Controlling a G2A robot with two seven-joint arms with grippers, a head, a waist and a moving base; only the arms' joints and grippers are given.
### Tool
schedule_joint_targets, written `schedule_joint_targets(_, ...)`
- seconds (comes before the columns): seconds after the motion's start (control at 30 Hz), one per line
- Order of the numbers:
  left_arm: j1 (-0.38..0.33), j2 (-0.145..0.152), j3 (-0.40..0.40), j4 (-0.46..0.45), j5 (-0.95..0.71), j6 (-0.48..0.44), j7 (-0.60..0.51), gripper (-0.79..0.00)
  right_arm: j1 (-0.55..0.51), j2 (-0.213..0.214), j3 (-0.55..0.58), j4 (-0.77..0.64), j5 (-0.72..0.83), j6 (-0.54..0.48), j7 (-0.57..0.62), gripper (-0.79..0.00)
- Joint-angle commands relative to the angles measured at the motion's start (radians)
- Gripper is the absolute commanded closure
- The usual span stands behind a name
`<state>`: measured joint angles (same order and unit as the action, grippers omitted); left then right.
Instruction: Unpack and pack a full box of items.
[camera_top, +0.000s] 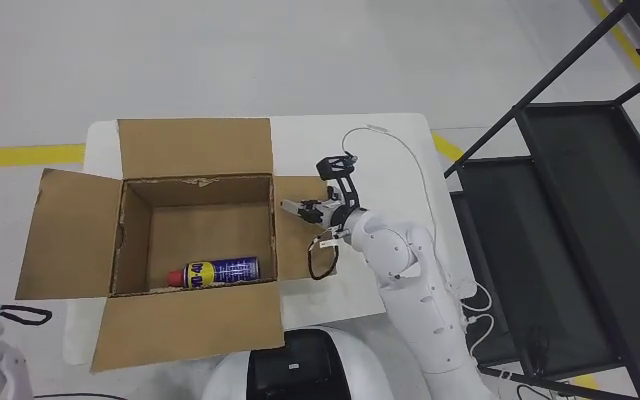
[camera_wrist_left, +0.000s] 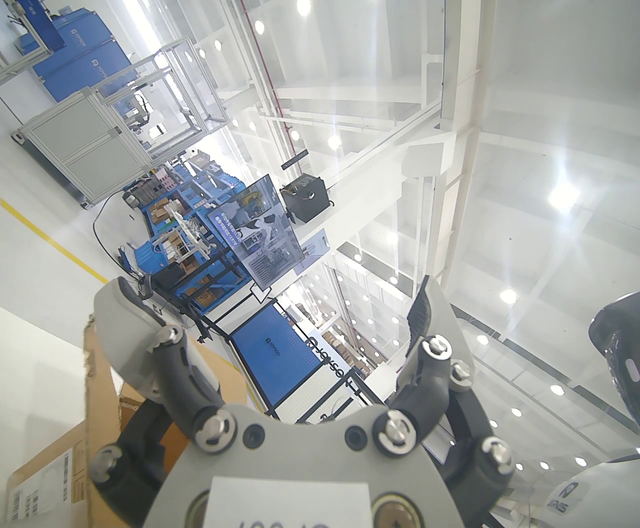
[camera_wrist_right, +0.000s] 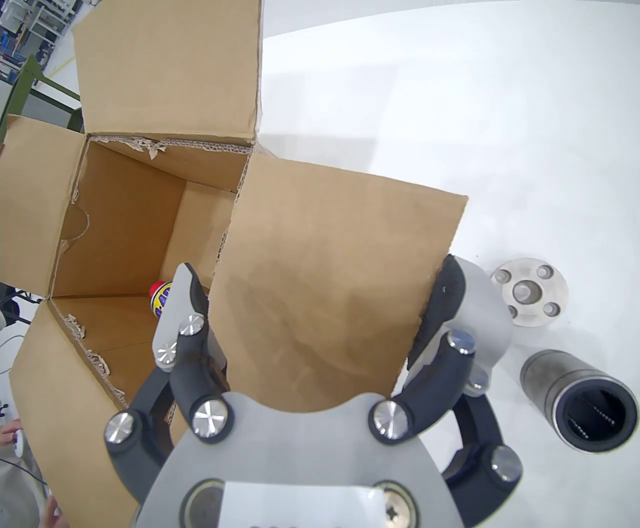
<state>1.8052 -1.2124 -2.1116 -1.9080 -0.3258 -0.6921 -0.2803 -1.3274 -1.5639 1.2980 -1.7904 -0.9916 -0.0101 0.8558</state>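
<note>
One open brown cardboard box; one blue-yellow spray can at its near wall. Via right wrist: one round metal flange, one grey cylinder. Right gripper, left gripper: both released.

I read bright, even overhead light. Shadow inside the open brown cardboard box is soft. The round white ceiling lamps flare; wrist-view edges bow.

Brand logo on spray can, barcode label on box
</note>
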Motion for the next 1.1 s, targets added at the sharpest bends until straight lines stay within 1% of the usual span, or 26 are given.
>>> schedule_joint_targets(0.0,0.000,0.000,0.000,0.000,0.000,0.000,0.000,-0.785,0.016,0.001,-0.008,0.008,-0.008,0.005,-0.012,-0.782)
schedule_joint_targets(0.1,0.000,0.000,0.000,0.000,0.000,0.000,0.000,-0.785,0.016,0.005,0.009,-0.006,0.007,0.017,-0.035,-0.785)
schedule_joint_targets(0.2,0.000,0.000,0.000,0.000,0.000,0.000,0.000,-0.785,-0.013,0.016,0.052,-0.051,-0.016,0.007,-0.044,-0.785)
schedule_joint_targets(0.3,0.000,0.000,0.000,0.000,0.000,0.000,0.000,-0.785,-0.059,0.030,0.096,-0.114,-0.060,-0.020,-0.037,-0.785)
schedule_joint_targets(0.43,0.000,0.000,0.000,0.000,0.000,0.000,0.000,-0.785,-0.127,0.047,0.140,-0.211,-0.119,-0.085,-0.010,-0.785)
schedule_joint_targets(0.53,0.000,0.000,0.000,0.000,0.000,0.000,0.000,-0.785,-0.165,0.061,0.149,-0.268,-0.181,-0.159,0.037,-0.785)
schedule_joint_targets(0.63,0.000,0.000,0.000,0.000,0.000,0.000,0.000,-0.785,-0.181,0.073,0.138,-0.299,-0.245,-0.248,0.093,-0.785)
schedule_joint_targets(0.8,0.000,0.000,0.000,0.000,0.000,0.000,0.000,-0.785,-0.168,0.091,0.130,-0.306,-0.210,-0.395,0.221,-0.785)
schedule_joint_targets(0.93,0.000,0.000,0.000,0.000,0.000,0.000,0.000,-0.785,-0.153,0.111,0.138,-0.291,-0.135,-0.561,0.345,-0.785)
schedule_joint_targets(0.97,0.000,0.000,0.000,0.000,0.000,0.000,0.000,-0.785,-0.144,0.116,0.144,-0.283,-0.127,-0.586,0.369,-0.785)
schedule_joint_targets(1.07,0.000,0.000,0.000,0.000,0.000,0.000,0.000,-0.785,-0.110,0.137,0.133,-0.230,-0.115,-0.588,0.366,-0.785)
